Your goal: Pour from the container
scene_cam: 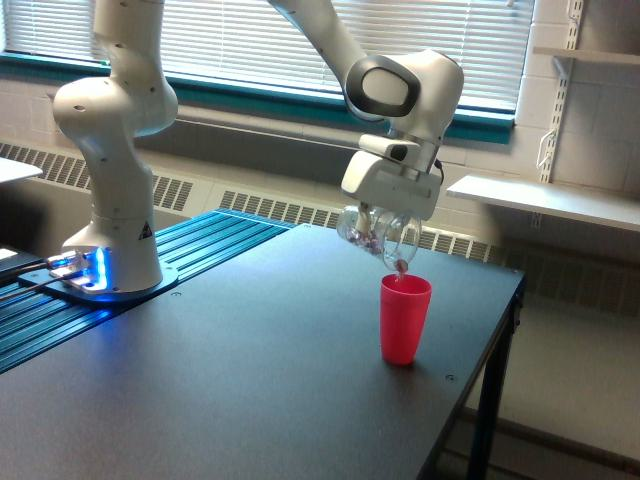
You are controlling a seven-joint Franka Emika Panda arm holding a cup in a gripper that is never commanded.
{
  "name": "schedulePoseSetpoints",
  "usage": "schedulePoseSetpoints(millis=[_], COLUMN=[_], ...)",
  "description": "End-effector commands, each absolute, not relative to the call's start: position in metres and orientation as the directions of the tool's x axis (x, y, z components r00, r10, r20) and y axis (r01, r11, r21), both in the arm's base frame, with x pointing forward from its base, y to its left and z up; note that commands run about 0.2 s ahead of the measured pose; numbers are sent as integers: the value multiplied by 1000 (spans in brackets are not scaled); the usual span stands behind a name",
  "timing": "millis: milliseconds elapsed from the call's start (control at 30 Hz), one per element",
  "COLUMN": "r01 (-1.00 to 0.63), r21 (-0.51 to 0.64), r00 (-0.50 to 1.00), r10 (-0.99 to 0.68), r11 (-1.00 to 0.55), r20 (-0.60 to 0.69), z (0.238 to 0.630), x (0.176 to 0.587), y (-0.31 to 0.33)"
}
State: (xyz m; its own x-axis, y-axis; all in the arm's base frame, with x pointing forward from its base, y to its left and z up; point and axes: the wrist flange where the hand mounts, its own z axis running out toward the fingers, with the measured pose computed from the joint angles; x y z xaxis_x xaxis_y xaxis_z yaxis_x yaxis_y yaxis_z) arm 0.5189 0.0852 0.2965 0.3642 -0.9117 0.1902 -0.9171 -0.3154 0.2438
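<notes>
The white arm reaches in from the upper part of the exterior view, and its tool [383,228] is clamped on the container [380,238], a clear plastic cup that hangs tipped over in the air above the counter [250,390]. The container lies close to horizontal with its mouth turned down and toward the exterior view's right, and small brownish-purple bits show through its wall, gathered near the lower lip. A few of these bits [401,266] appear just below the mouth, between the container and the pink cup [404,319]. The pink cup stands upright on the dark counter, directly under the container's mouth and apart from it, not far from the counter's edge on the exterior view's right. The tool's fingers are mostly hidden behind the clear plastic and the white housing above them, so only their grip around the container's body can be made out. The arm's base [110,270] stands at the exterior view's left on a blue ribbed platform [200,250], with a blue light glowing at its foot. Behind the counter run window blinds [250,40], a radiator grille and a white shelf [545,200].
</notes>
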Motion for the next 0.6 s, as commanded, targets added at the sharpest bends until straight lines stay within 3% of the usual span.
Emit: schedulePoseSetpoints(millis=[33, 600], r01=[-903, -897], r21=[261, 275], r00=[385, 376], r10=[-913, -925], r11=[-342, -345], r20=[137, 64], z=[298, 292], x=[516, 520], y=[86, 80])
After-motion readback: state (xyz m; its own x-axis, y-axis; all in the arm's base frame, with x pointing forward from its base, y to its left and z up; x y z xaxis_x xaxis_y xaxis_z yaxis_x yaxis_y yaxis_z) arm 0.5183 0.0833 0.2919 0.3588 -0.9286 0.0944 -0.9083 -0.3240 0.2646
